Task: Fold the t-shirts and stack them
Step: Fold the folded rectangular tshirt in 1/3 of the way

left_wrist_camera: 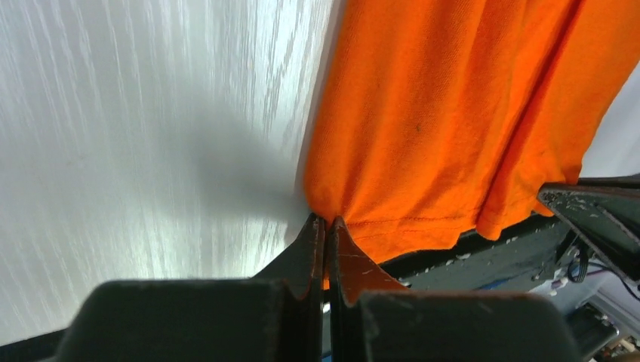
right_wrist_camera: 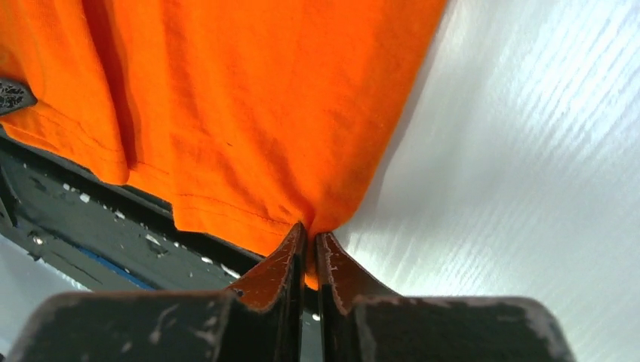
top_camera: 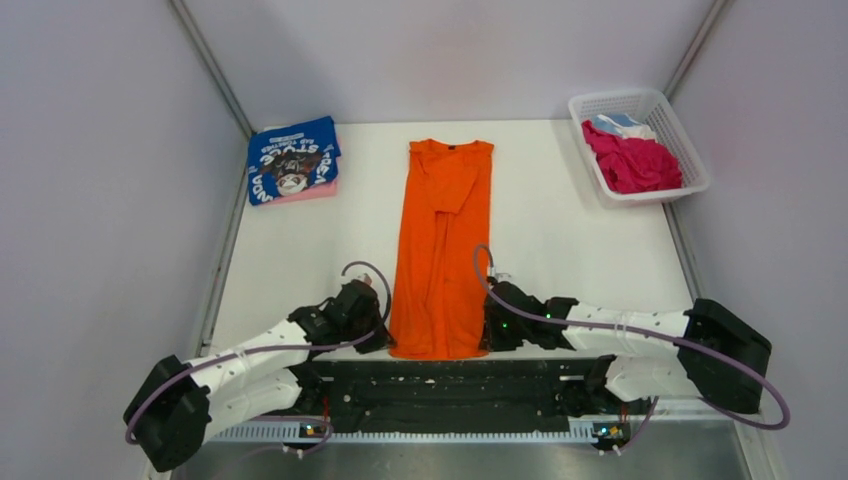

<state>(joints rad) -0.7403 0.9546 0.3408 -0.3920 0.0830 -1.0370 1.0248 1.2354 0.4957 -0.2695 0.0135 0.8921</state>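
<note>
An orange t-shirt [top_camera: 441, 250] lies lengthwise down the middle of the table, sleeves folded in, collar at the far end. My left gripper [top_camera: 386, 338] is shut on the hem's near left corner [left_wrist_camera: 332, 207], cloth pinched between its fingers [left_wrist_camera: 311, 249]. My right gripper [top_camera: 487, 335] is shut on the near right corner [right_wrist_camera: 317, 219], orange cloth showing between its fingers [right_wrist_camera: 336, 264]. A folded blue t-shirt [top_camera: 292, 158] with white lettering rests on a pink one [top_camera: 310, 192] at the far left. Magenta and light-blue t-shirts [top_camera: 632, 160] are bunched in the basket.
A white lattice basket [top_camera: 640, 104] stands at the far right corner. The black arm mount [top_camera: 450, 385] runs along the near edge, just under the shirt's hem. Grey walls close off the table on the left, right and back.
</note>
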